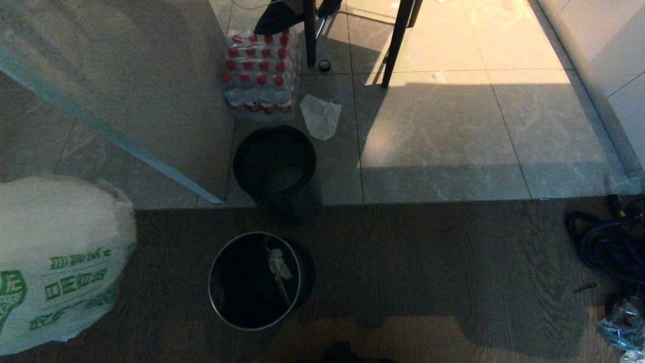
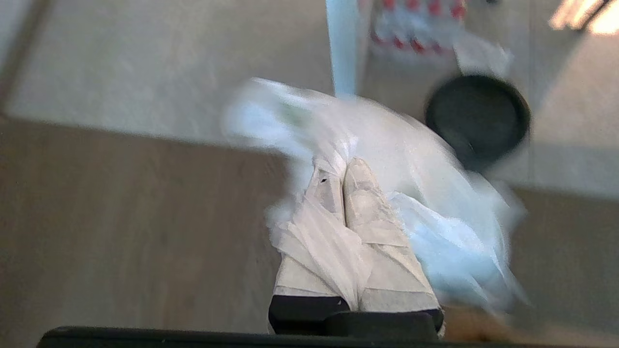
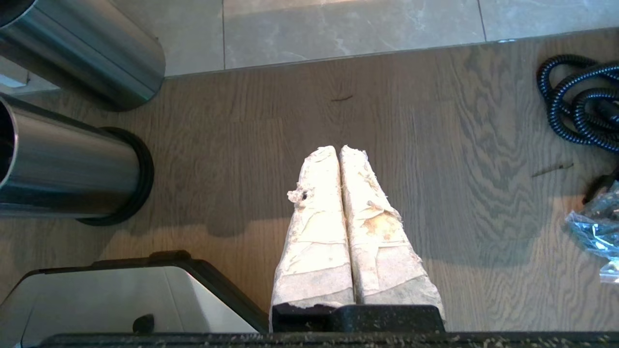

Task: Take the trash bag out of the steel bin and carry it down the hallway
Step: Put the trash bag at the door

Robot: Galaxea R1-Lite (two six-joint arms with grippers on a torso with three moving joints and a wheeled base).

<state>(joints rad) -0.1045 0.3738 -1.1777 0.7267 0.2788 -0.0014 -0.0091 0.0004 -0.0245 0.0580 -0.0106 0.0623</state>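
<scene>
bag [image 1: 60,262] was out of the bin [image 1: 254,280], hanging at left | left gripper [image 2: 344,166] jaws clamped on it | right gripper [image 3: 340,151] jaws closed, empty | hallway carry left, I'd say

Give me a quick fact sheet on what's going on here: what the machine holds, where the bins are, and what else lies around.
Held item: trash bag, white with green print, lifted at the robot's left
Holder: left end effector, shut on the bag's plastic
Other arm: right end effector, shut, holding nothing, over the wood floor
Steel bin: upright on the wood floor, bag removed, a scrap of litter still inside
Dark bin: just beyond it, on the tiles
Nearby: bottle pack, white wrapper, black hose
</scene>
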